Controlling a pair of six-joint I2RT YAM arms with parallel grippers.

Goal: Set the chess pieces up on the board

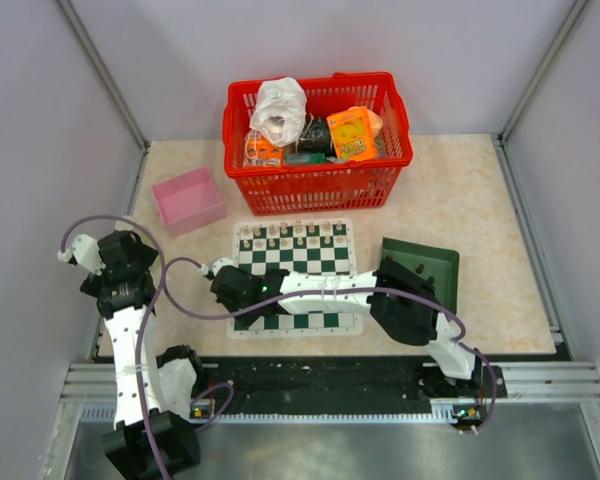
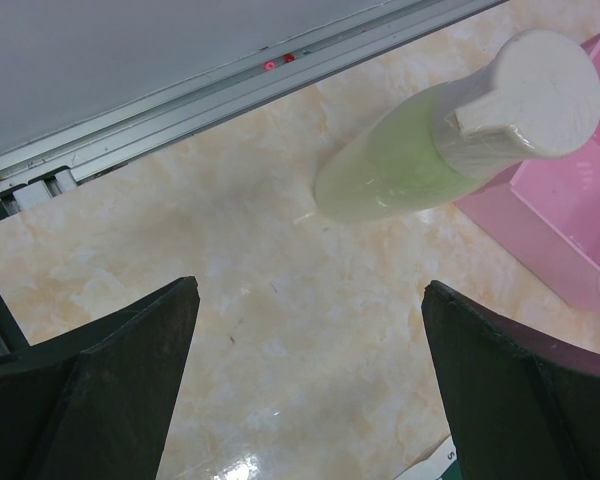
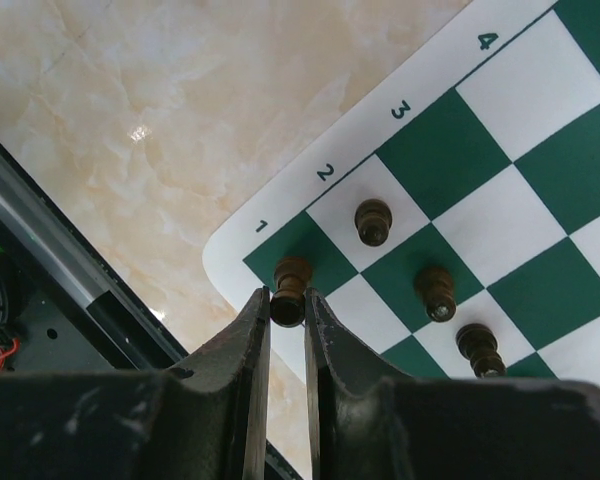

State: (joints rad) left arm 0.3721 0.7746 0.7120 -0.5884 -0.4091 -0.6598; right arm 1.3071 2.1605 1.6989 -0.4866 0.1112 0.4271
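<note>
Low across the board (image 1: 325, 262) stretches the right arm. The board is a green-and-white checked mat with a white border, laid flat on the beige marbled counter (image 1: 480, 200). At its near left corner we see the right gripper (image 3: 287, 308), jaws pinching a dark chessman (image 3: 291, 275) over the dark green corner square beside the printed 1. We cannot tell whether the piece's base touches the board. 3 more dark chessmen (image 3: 436, 293) stand upright on squares just inward of that corner, each apart from the others. A line of cream chessmen (image 1: 292, 236) runs along the board's far edge.

Well off the board's left edge, the left gripper (image 2: 310, 290) hovers over bare counter with its jaws spread wide. A pale green bottle (image 2: 400, 170) with a white cap stands ahead of it, beside a pink box (image 1: 188, 198) that sits off the board's far left corner. A red basket (image 1: 320, 185) stuffed with packets stands just beyond the board's far edge. A dark green tray (image 1: 430, 258) lies off the board's right edge, partly under the right arm.

Pale grey walls close the counter on 3 sides, with aluminium rails at their feet. A metal rail along the near edge carries both arm bases.
</note>
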